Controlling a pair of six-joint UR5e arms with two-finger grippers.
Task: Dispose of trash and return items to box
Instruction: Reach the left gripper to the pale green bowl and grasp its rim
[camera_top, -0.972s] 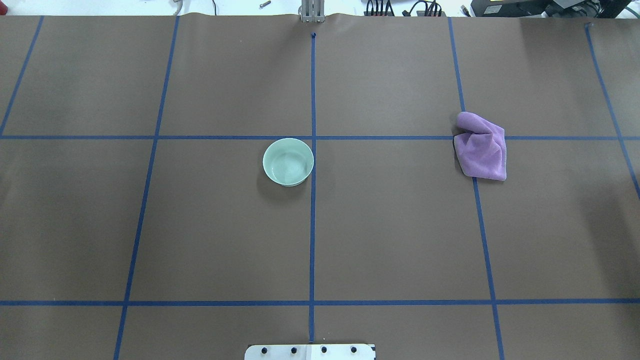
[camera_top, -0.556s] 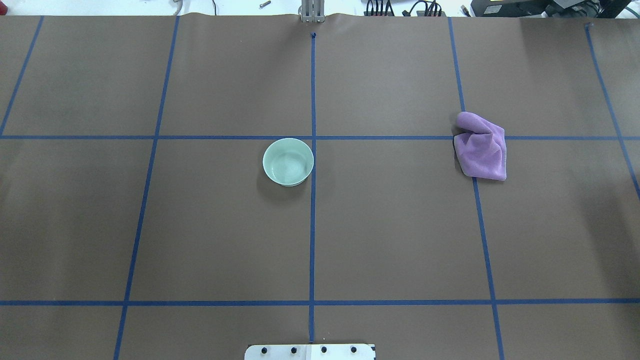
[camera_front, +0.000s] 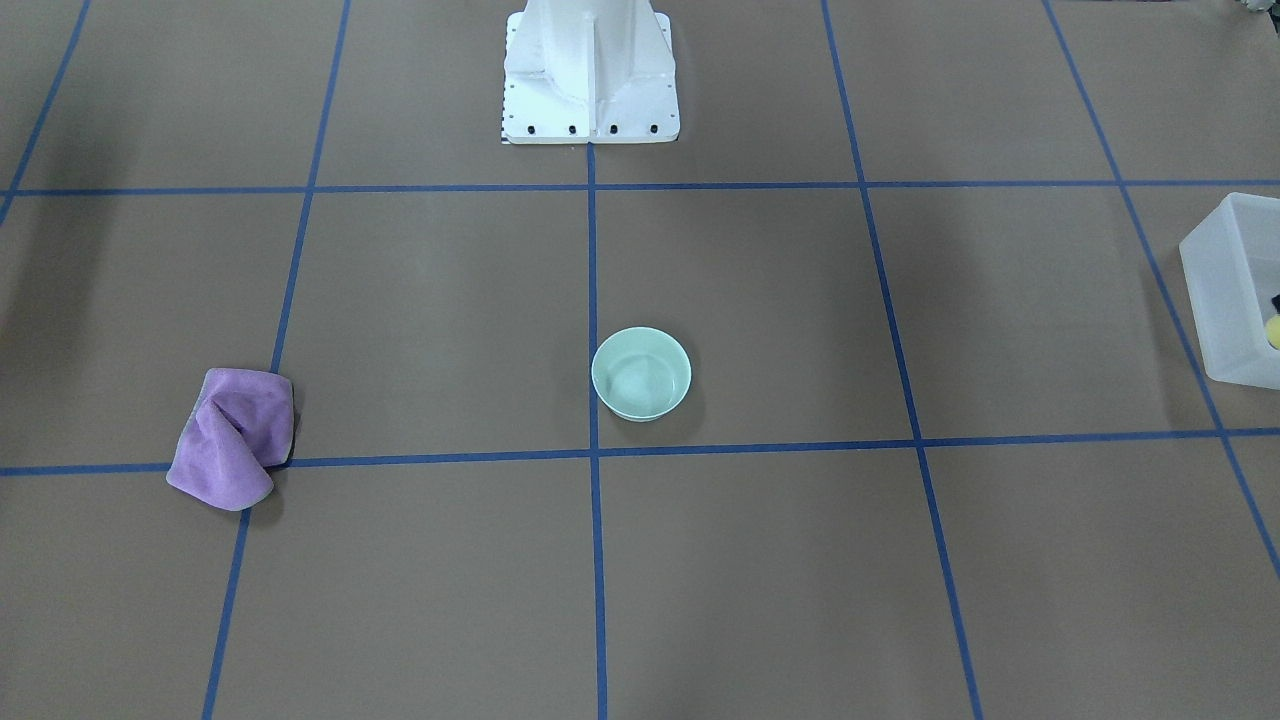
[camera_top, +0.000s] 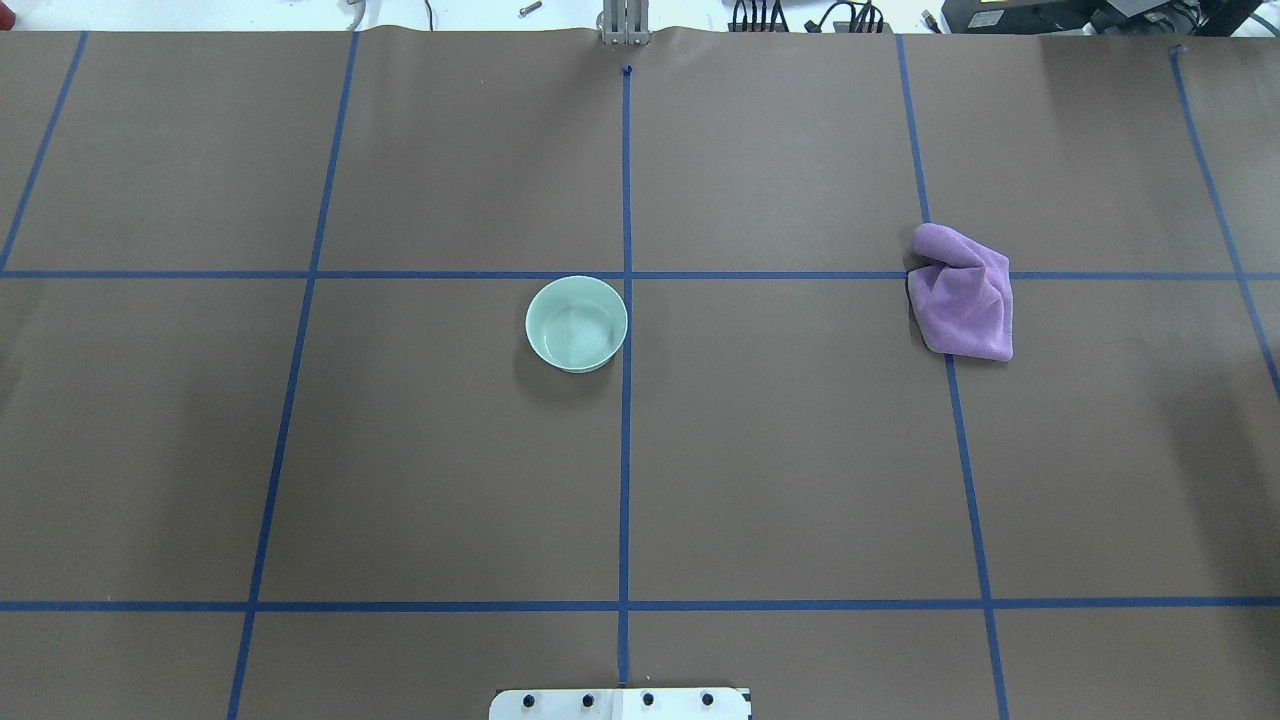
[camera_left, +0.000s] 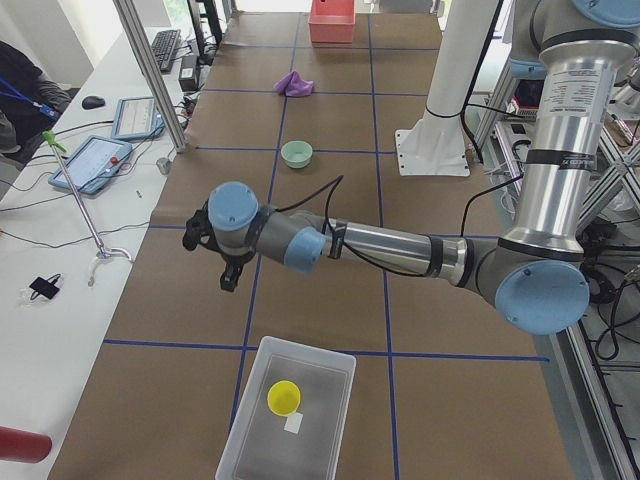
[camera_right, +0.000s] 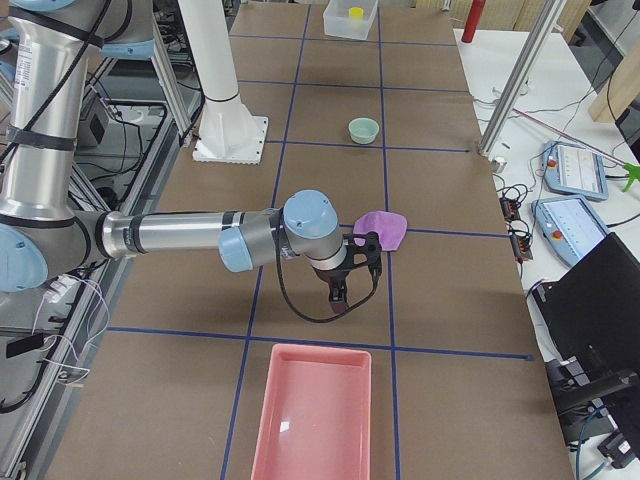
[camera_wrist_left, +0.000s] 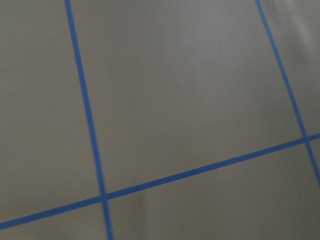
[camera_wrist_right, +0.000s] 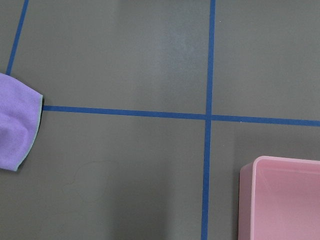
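Observation:
The pale mint-green bowl (camera_top: 576, 323) stands upright and empty near the table's middle; it also shows in the front view (camera_front: 641, 374) and both side views (camera_left: 296, 153) (camera_right: 364, 129). The yellow cup (camera_left: 283, 397) lies inside the frosted white box (camera_left: 305, 345) at the table's left end, which also shows in the front view (camera_front: 1215, 290) and the right side view (camera_right: 345, 30). My left gripper (camera_left: 226, 272) hangs over bare table between box and bowl. My right gripper (camera_right: 342, 288) hangs near the purple cloth. Only the side views show the grippers, and both are open.
A crumpled purple cloth (camera_top: 965, 293) lies on the right half, also in the right wrist view (camera_wrist_right: 15, 125). A pink bin (camera_right: 315, 420) stands at the table's right end (camera_wrist_right: 285, 200). A small white scrap (camera_left: 293, 423) lies in the box. The robot's white pedestal (camera_front: 590, 70) stands at the near edge.

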